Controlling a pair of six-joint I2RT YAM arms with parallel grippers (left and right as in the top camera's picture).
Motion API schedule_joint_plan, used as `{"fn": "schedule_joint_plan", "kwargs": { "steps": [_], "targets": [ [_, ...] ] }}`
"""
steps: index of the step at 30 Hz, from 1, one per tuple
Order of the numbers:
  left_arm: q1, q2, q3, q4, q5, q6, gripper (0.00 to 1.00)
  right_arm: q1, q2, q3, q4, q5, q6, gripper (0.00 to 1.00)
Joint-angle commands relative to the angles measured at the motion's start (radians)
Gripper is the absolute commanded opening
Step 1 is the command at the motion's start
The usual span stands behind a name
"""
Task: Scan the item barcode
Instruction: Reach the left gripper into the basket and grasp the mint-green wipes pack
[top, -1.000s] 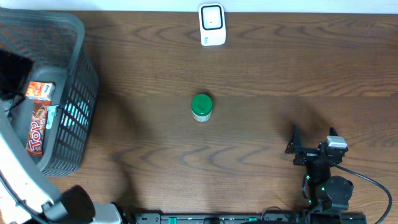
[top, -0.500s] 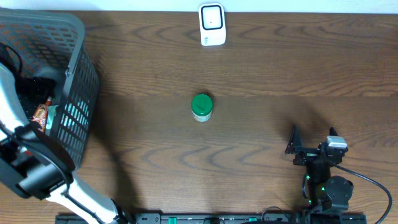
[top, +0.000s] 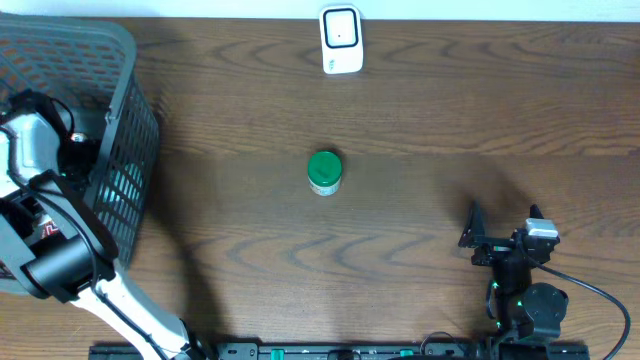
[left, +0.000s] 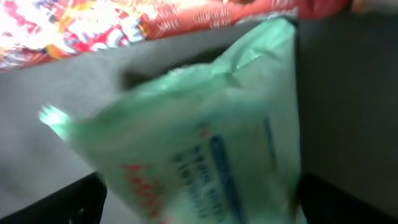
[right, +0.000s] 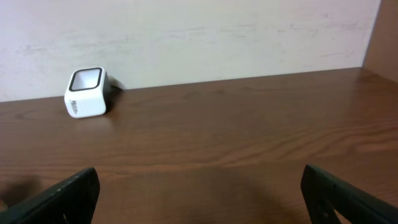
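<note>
Brown wood table (top: 420, 110), seen from overhead. Grey plastic mesh basket (top: 128, 150) at the far left edge. White barcode scanner (top: 340, 40) at the back edge, centre; in the right wrist view it stands on the wood at the foot of a pale wall (right: 86, 93). Green-lidded jar (top: 324, 172) upright mid-table, alone, well apart from both scanner and basket.

Left arm (top: 60, 255) reaches over the basket's near rim with its wrist end down inside. Left wrist view, blurred: pale green packet (left: 205, 143) with blue and red print fills the frame, lying on the basket's grey floor. Red snack wrapper (left: 124, 25) just behind it, at its upper edge. Left gripper (left: 199, 202) has its fingers spread wide, one tip at each lower corner of the frame, the packet between them. No grip; cannot tell whether either tip touches it.

Right gripper (top: 503, 225) is held well above the table at the near right, facing the scanner. Fingers wide apart, nothing between them but bare wood (right: 205, 199).
</note>
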Motion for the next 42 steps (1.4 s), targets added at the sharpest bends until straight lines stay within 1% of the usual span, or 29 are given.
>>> {"fn": "schedule_joint_plan", "kwargs": {
  "steps": [1, 5, 7, 8, 9, 10, 11, 15, 17, 21, 23, 28, 33, 34, 38, 41, 42],
  "targets": [
    [-0.013, 0.013, -0.077, 0.079, 0.01, -0.029, 0.98, 0.004, -0.005, -0.001, -0.004, -0.005, 0.009, 0.99],
    [-0.016, 0.013, -0.132, 0.145, 0.01, -0.044, 0.98, 0.004, -0.005, -0.001, -0.004, -0.005, 0.009, 0.99],
    [-0.016, 0.013, -0.145, 0.148, 0.01, -0.044, 0.98, 0.004, -0.005, -0.001, -0.004, -0.005, 0.009, 0.99],
    [-0.016, 0.013, -0.148, 0.146, 0.01, -0.044, 0.99, 0.004, -0.005, -0.001, -0.004, -0.005, 0.009, 0.99],
    [-0.016, 0.013, -0.148, 0.14, 0.009, -0.043, 0.95, 0.004, -0.005, -0.001, -0.004, -0.005, 0.009, 0.99],
    [-0.016, 0.013, -0.148, 0.134, 0.006, -0.043, 0.86, 0.004, -0.005, -0.001, -0.004, -0.005, 0.009, 0.99],
    [-0.016, 0.013, -0.148, 0.127, 0.005, -0.043, 0.81, 0.004, -0.005, -0.001, -0.004, -0.005, 0.009, 0.99],
    [-0.005, 0.012, -0.145, 0.09, 0.002, -0.031, 0.67, 0.004, -0.005, -0.001, -0.004, -0.005, 0.009, 0.99],
    [0.01, 0.009, -0.137, 0.059, 0.002, -0.027, 0.62, 0.004, -0.005, -0.001, -0.004, -0.005, 0.009, 0.99],
    [0.052, -0.021, -0.103, -0.013, 0.003, -0.008, 0.61, 0.004, -0.005, -0.001, -0.004, -0.005, 0.009, 0.99],
    [0.078, -0.054, -0.08, -0.05, 0.003, 0.003, 0.59, 0.004, -0.005, -0.001, -0.004, -0.005, 0.009, 0.99],
    [0.13, -0.196, -0.001, -0.134, 0.003, 0.011, 0.58, 0.004, -0.005, -0.001, -0.004, -0.005, 0.009, 0.99],
    [0.131, -0.399, 0.055, -0.153, 0.017, 0.01, 0.58, 0.004, -0.005, -0.001, -0.004, -0.005, 0.009, 0.99],
    [0.121, -0.474, 0.067, -0.15, 0.025, 0.009, 0.58, 0.004, -0.005, -0.001, -0.004, -0.005, 0.009, 0.99],
    [0.062, -0.646, 0.097, -0.13, 0.052, 0.001, 0.58, 0.004, -0.005, -0.001, -0.003, -0.005, 0.009, 0.99],
    [-0.046, -0.757, 0.098, -0.097, 0.081, -0.023, 0.58, 0.004, -0.005, -0.001, -0.004, -0.005, 0.009, 0.99],
    [-0.107, -0.786, 0.098, -0.085, 0.082, -0.039, 0.58, 0.004, -0.005, -0.001, -0.004, -0.005, 0.009, 0.99]
  ]
}}
